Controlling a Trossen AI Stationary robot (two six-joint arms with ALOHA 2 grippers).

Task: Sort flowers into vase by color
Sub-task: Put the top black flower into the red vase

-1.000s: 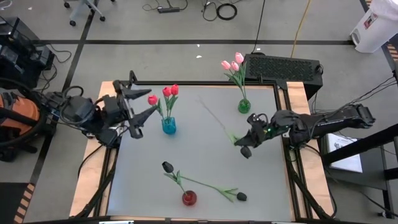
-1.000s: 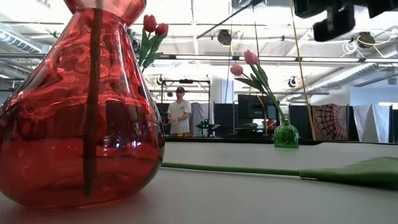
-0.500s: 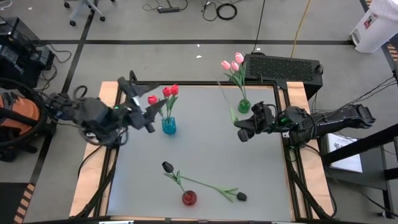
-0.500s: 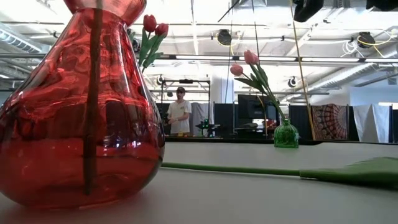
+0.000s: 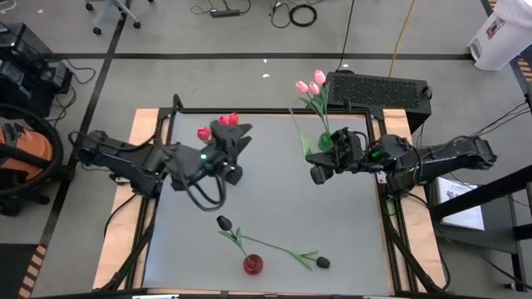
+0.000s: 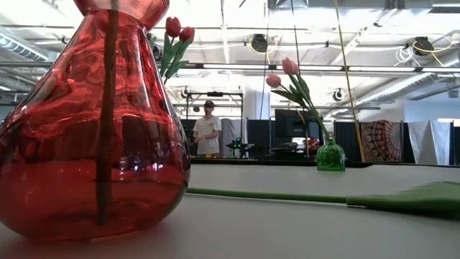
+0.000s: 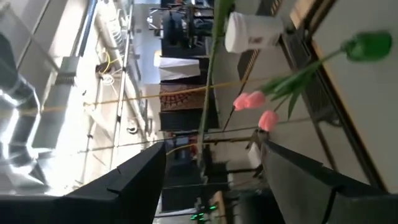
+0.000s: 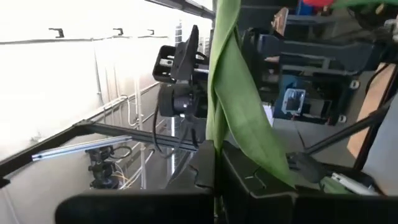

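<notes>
Gripping green stem, right hand shut (low view misses it); left hand open.

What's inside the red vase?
The red vase holds one dark stem, standing upright; its black tulip leans out. Through the tinted glass, nothing else shows.

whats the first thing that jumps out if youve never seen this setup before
In the low view a big red glass vase fills the near left, one dark stem inside it. From above, the right gripper is shut on a green flower stem beside the small green vase holding pink tulips at the table's back right. The left gripper, open, hangs over the red tulips at the back left.
</notes>
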